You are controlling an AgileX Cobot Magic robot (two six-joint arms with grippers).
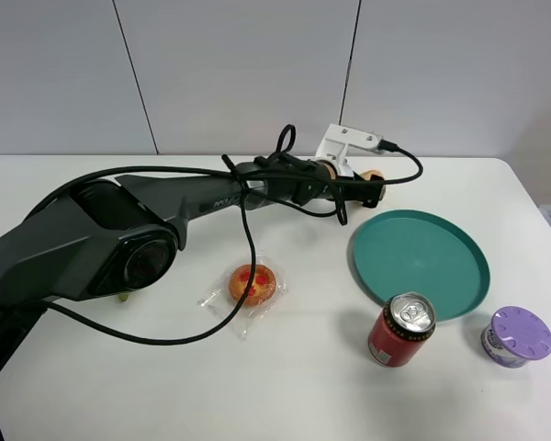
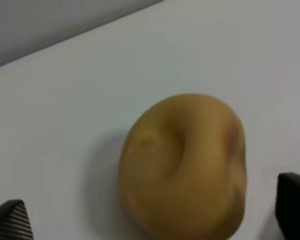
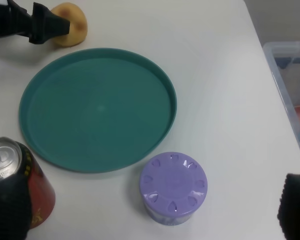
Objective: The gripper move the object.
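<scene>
Black, weave-patterned fingertips (image 2: 10, 220) of the left hand (image 1: 367, 186) stand wide apart on either side of the small round tan-orange fruit (image 2: 182, 170). Bare surface shows between each tip and the fruit's skin, so this hand is open and grips nothing. The fruit rests on the white table (image 1: 303, 395) near its far edge, just beyond the rim of the round teal plate (image 1: 421, 262) and not on it. A dimple and a reddish-brown spot on the fruit face the left wrist camera.

The right hand (image 3: 151, 209) is open too, its dark fingertips spread wide with the purple lidded cup (image 1: 516, 336) some way ahead of them, and it holds nothing. A red drink can (image 1: 401, 330) stands upright just beside the plate's near rim. A plastic-wrapped round pastry with red dots (image 1: 252, 285) lies well to the left of the plate.
</scene>
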